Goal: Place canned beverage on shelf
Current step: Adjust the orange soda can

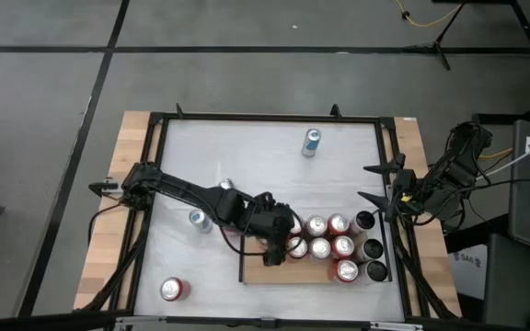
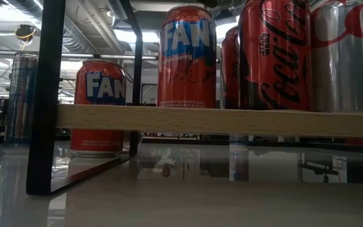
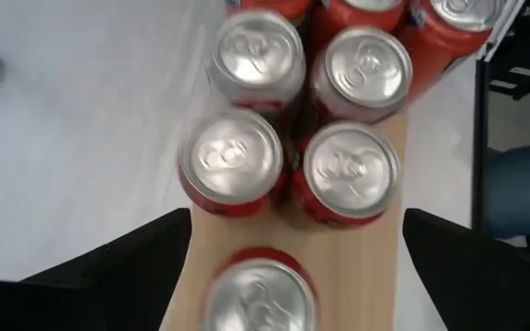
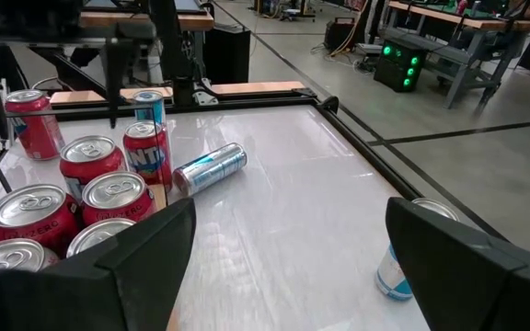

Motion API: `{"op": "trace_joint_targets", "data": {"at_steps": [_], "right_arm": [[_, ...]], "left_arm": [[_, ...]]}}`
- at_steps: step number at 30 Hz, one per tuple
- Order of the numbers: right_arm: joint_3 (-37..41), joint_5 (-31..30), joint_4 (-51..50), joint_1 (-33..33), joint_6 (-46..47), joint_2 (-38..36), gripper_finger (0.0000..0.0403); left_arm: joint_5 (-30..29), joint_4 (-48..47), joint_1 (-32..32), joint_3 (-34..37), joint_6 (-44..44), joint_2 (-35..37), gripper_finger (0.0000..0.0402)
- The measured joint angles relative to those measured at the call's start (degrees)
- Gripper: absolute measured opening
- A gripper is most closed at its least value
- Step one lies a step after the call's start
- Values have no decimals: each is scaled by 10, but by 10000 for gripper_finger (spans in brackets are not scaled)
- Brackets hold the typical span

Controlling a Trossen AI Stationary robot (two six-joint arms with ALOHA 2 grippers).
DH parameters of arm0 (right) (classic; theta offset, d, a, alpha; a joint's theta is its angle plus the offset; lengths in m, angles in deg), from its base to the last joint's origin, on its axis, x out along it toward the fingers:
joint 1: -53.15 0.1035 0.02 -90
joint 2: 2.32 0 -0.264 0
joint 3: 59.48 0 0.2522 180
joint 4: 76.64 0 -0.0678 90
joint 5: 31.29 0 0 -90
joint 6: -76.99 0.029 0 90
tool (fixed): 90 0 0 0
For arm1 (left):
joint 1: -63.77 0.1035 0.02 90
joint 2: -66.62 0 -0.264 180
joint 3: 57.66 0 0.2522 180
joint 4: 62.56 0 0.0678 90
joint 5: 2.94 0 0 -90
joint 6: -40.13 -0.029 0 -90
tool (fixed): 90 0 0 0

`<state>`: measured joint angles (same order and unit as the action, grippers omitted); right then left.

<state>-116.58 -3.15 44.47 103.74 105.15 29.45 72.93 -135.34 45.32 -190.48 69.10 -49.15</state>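
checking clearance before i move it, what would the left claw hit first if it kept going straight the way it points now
The left claw, open, points down at the shelf. First in line looks like the silver can top between its fingers, though depth is hard to judge.

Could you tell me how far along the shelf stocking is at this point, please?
Done: a cluster of cans stands on the shelf. In hand: the left gripper hovers open over the newest can. Left: a red can, a lying can and two upright blue cans on the table; right gripper waits open.
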Motion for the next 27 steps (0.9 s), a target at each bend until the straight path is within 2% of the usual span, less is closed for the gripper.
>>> {"op": "trace_joint_targets", "data": {"at_steps": [9,19,27], "right_arm": [[0,0,0,0,0,0,347],[0,0,0,0,0,0,347],[0,0,0,0,0,0,347]], "left_arm": [[-41,-5,-16,53,93,-3,389],[-43,-9,-24,99,114,-3,386],[-16,-9,-24,113,110,-3,330]]}}
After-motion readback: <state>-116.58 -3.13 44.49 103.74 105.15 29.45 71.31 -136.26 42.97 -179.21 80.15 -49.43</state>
